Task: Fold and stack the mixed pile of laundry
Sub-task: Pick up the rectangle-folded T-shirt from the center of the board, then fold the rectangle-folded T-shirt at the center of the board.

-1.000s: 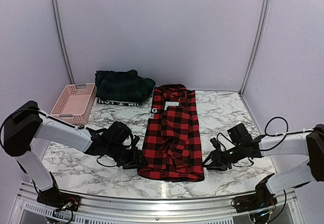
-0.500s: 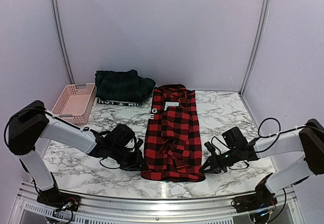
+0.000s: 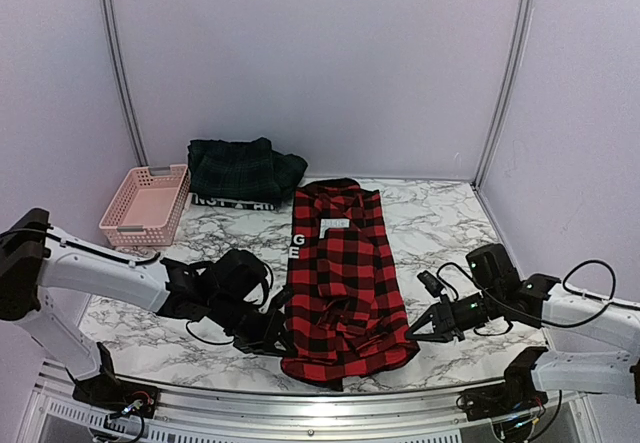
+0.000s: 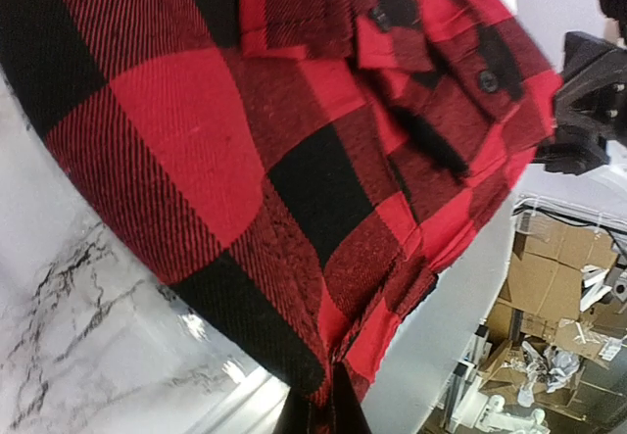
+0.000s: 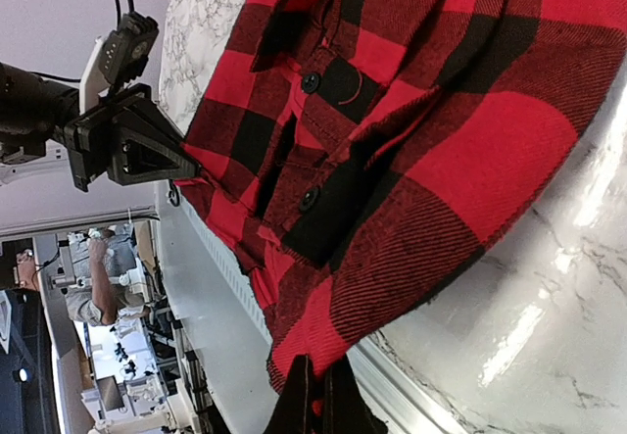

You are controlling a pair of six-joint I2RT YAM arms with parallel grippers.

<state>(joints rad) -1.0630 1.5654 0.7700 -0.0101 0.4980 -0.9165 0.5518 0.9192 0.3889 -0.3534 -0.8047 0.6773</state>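
The red-and-black checked shirt lies lengthwise down the middle of the marble table, collar at the far end. My left gripper is shut on its near left hem corner, and my right gripper is shut on the near right corner. In the left wrist view the shirt hangs from my closed left gripper, lifted off the marble. The right wrist view shows the shirt's hem pinched in my right gripper. A dark green plaid piece rests on a navy piece with white lettering at the back left.
A pink perforated basket stands at the far left of the table. The table's metal front rail runs just below the shirt's near hem. Purple walls close in the back and sides.
Both grippers have closed on the shirt's near hem corners. The hem has risen and bunched, and the whole shirt has slid slightly toward the near edge.
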